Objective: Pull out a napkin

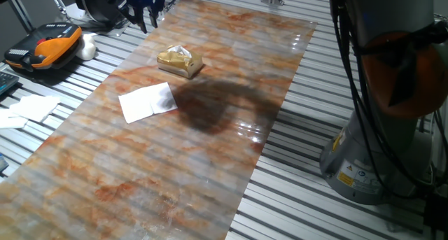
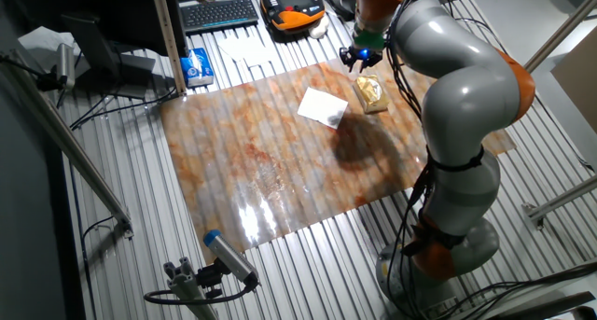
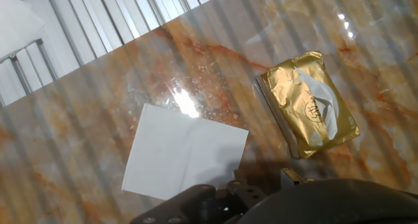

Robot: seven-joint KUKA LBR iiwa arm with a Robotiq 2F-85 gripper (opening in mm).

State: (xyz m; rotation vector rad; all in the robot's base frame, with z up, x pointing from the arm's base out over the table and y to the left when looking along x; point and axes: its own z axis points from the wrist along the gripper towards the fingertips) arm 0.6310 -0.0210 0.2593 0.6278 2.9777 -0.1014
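1. Napkin (image 1: 148,101) flat on marbled mat (image 1: 210,170), left of centre in one fixed view; white, roughly square, faint fold line showing in hand view (image 3: 186,152).
2. In the other fixed view napkin (image 2: 324,107) upper centre of frame, just left of gold tissue box (image 2: 371,94); apart from box, not touching.
3. Gold tissue box (image 1: 180,61) upper centre-left in one fixed view, white tissue poking from top slot. In hand view box (image 3: 307,103) right of centre, tilted, tissue tuft visible in opening.
4. Gripper (image 1: 143,8) at top left of one fixed view, black fingers pointing down, raised off mat, above & behind box. Seems part shut w/ nothing between fingers. In the other fixed view gripper (image 2: 359,57) top centre, just above box.
5. Hand view: only dark gripper body at bottom edge; fingertips not visible there.
6. Arm's grey links (image 2: 457,105) fill right side of the other fixed view; dark shadow on mat right of napkin.
7. Off mat: orange-black handheld unit (image 1: 43,47) upper left in one fixed view, loose white paper sheets (image 1: 31,107) at left edge on slatted table (image 1: 336,212).
8. The other fixed view: keyboard (image 2: 219,13) top centre-left, small blue box (image 2: 196,68) below it.
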